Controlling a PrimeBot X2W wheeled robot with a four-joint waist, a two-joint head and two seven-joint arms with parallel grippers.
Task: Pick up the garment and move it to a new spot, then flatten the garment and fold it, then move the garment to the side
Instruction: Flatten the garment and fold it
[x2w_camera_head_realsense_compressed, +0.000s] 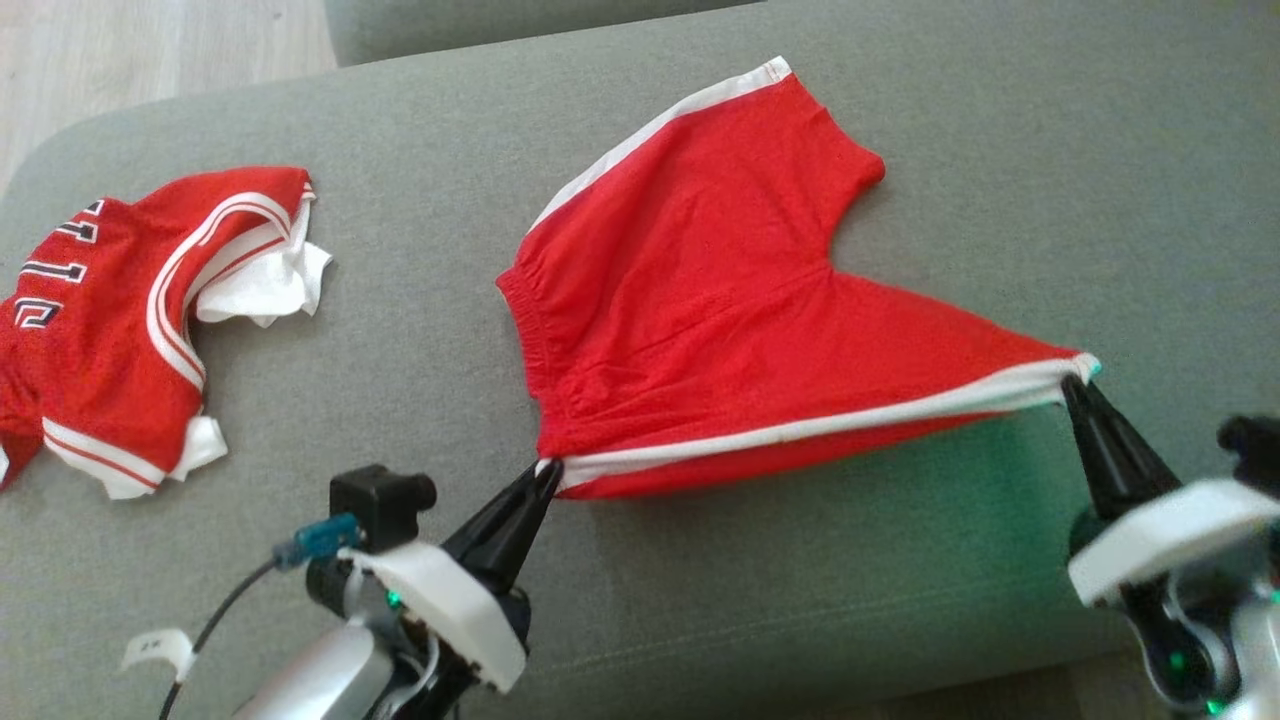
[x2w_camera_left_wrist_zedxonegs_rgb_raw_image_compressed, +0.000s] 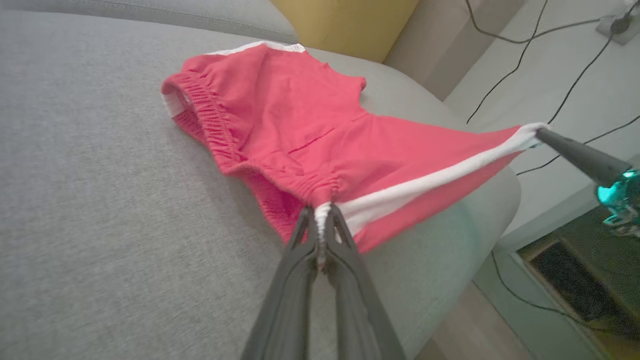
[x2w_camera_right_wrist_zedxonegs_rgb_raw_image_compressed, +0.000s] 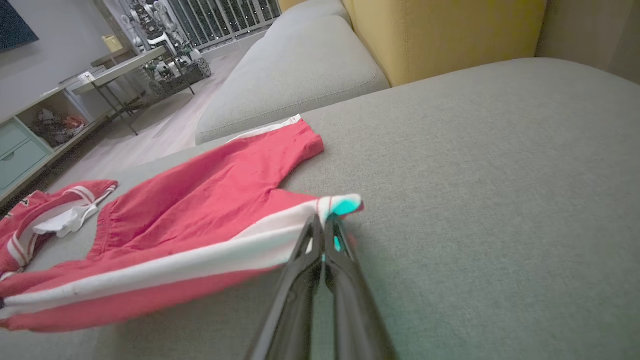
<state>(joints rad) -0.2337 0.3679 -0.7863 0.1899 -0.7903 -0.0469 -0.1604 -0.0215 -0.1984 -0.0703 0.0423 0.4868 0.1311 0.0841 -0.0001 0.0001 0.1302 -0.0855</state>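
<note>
A grey fabric sofa seat (x2w_camera_head_realsense_compressed: 900, 620) carried everything, with a second grey cushion (x2w_camera_right_wrist_zedxonegs_rgb_raw_image_compressed: 300, 75) beyond it and a mustard-yellow upholstered backrest (x2w_camera_right_wrist_zedxonegs_rgb_raw_image_compressed: 450, 35) at the far right. A pale wood floor (x2w_camera_head_realsense_compressed: 150, 60) ran off to the far left. In the right wrist view a long light table (x2w_camera_right_wrist_zedxonegs_rgb_raw_image_compressed: 120, 65) and a teal drawer unit (x2w_camera_right_wrist_zedxonegs_rgb_raw_image_compressed: 20, 150) stood in the room behind. Several thin dark cables (x2w_camera_left_wrist_zedxonegs_rgb_raw_image_compressed: 525, 60) hung across the wall past the right end of the seat.

One pair of red shorts with white side stripes (x2w_camera_head_realsense_compressed: 700, 300) lay near the middle of the seat. Its long axis ran left to right, with the gathered elastic waistband at the left and the leg hems at the right. One leg pointed to the far side and lay flat. The other pointed right, and its near edge was drawn taut and raised off the cushion. Two white stripes showed, one along the far edge and one along the near edge.

There were two tools. The left tool (x2w_camera_head_realsense_compressed: 548, 475) had its fingers pressed together, pinching the waistband corner at the near stripe's left end. The right tool (x2w_camera_head_realsense_compressed: 1075, 385) was likewise clamped, on the hem corner at the same stripe's right end.

One red jersey with white trim and dark lettering (x2w_camera_head_realsense_compressed: 100, 340) lay crumpled at the left of the seat, well apart from the shorts.
</note>
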